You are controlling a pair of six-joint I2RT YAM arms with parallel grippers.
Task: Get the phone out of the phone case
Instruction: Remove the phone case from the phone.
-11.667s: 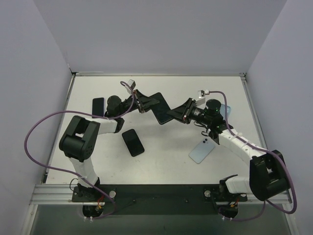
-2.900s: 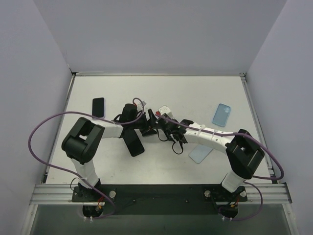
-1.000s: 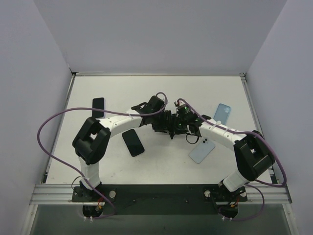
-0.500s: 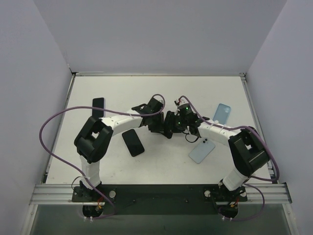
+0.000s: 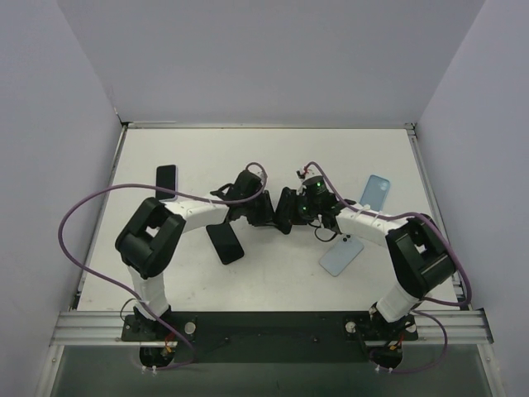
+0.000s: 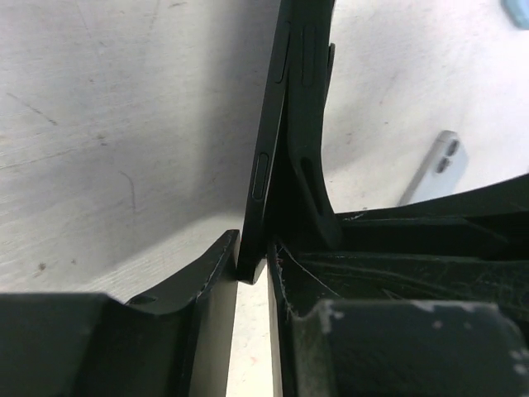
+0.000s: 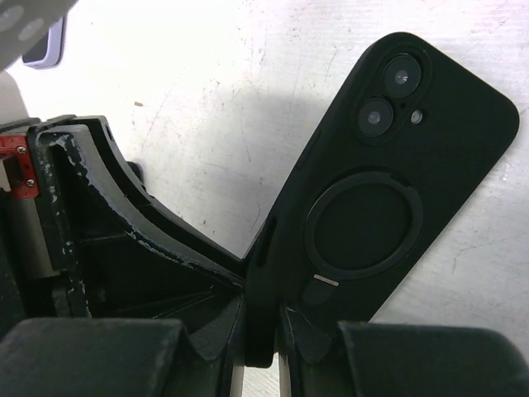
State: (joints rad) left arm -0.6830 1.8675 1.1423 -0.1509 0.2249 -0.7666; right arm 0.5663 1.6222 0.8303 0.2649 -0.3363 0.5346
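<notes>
White table [image 5: 273, 285], left pincer [image 6: 252, 266] and right pincer [image 7: 261, 324] tight on cased phone [image 7: 372, 190], closer than earlier.

Both the left arm [image 5: 192, 211] and the right arm [image 5: 372, 225] have white links and bulky black joints. We log a purple cable [image 5: 61, 241] looping off each, out at 9 and 3 o'clock. There is a green light [image 5: 312, 182] on the right wrist. The left fingers [image 6: 190, 285] are matte black and scuffed. In the right wrist view the left gripper is black with edges chipped white, and a red tab [image 7: 21, 174] with screws sits at 9 o'clock.

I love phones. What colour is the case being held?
Black case; clearest from the right wrist.
</notes>
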